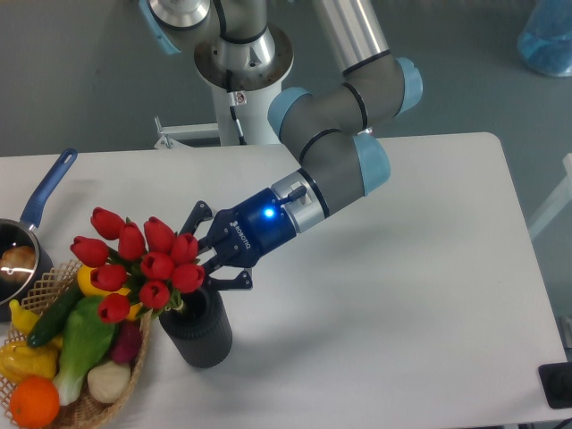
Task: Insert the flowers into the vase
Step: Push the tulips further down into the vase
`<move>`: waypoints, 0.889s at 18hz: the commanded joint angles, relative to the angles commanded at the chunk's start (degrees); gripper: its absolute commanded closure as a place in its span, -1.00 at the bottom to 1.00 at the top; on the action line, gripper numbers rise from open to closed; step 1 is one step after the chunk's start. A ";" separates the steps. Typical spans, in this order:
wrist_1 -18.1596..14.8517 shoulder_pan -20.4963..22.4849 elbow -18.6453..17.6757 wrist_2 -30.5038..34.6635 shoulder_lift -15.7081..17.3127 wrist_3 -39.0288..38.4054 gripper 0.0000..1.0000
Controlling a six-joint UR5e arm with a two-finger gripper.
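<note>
"ROBOTIQ" lettering on claw [207,252]

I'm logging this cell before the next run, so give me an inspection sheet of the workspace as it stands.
Surface: white table, bare on its right part.
Job's things: flowers, red tulips, tilted left, with stems reaching into the mouth of the vase, a dark ribbed cylinder standing upright.
Clutter: wicker basket of vegetables at the lower left edge; saucepan with blue handle at the left edge.
Grippers: gripper at the tulip heads, just above the vase; blue light on; whether it grips cannot be told.
Cables: black cable at the robot's base, behind the table.
Surroundings: grey floor; blue object in the top right corner.
</note>
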 joint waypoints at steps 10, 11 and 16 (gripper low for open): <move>-0.09 0.26 -2.29 1.66 -1.85 7.47 0.52; -0.09 0.26 -2.29 1.84 -1.85 7.47 0.40; 0.00 0.61 -2.37 1.85 -1.76 7.47 -0.94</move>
